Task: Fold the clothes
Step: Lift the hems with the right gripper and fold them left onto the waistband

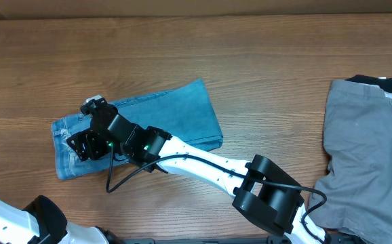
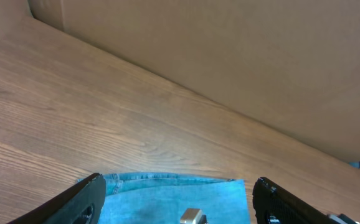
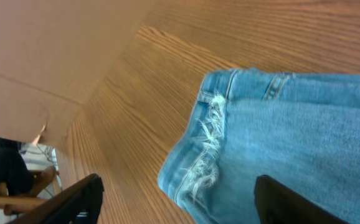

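overhead: jeans [image 1: 175, 115] lie in the left half of the worktop [image 1: 250, 54], about midway between front and back edges. they're folded into a compact rectangle that sits slanted, right end angled toward the back edge. right gripper [image 1: 86, 144] reaches in from the front-right corner and hangs over the bundle's left end. grey garment [image 1: 365, 135] is at the right edge, well apart. left arm [image 1: 20, 217] is parked at the front-left corner

left wrist: left gripper [image 2: 179, 193] is spread with nothing between the fingers. one edge of the denim shows below it, bare wood beyond. my read: it's clear of the work and best kept out of the way

right wrist: right gripper [image 3: 179, 190] is spread wide and holds nothing, denim right under it. the fold isn't finished yet, so the step in hand reads as the next grasp on the denim. to do it well, come in with the fingers wide so the tips don't snag threads or drag the top layer. if that layer springs up, press flat along the left end, since denim is stiff. look: light blue, even wash, with the white frayed hem [image 3: 208, 143] beside a stitched band and the layers roughly flush
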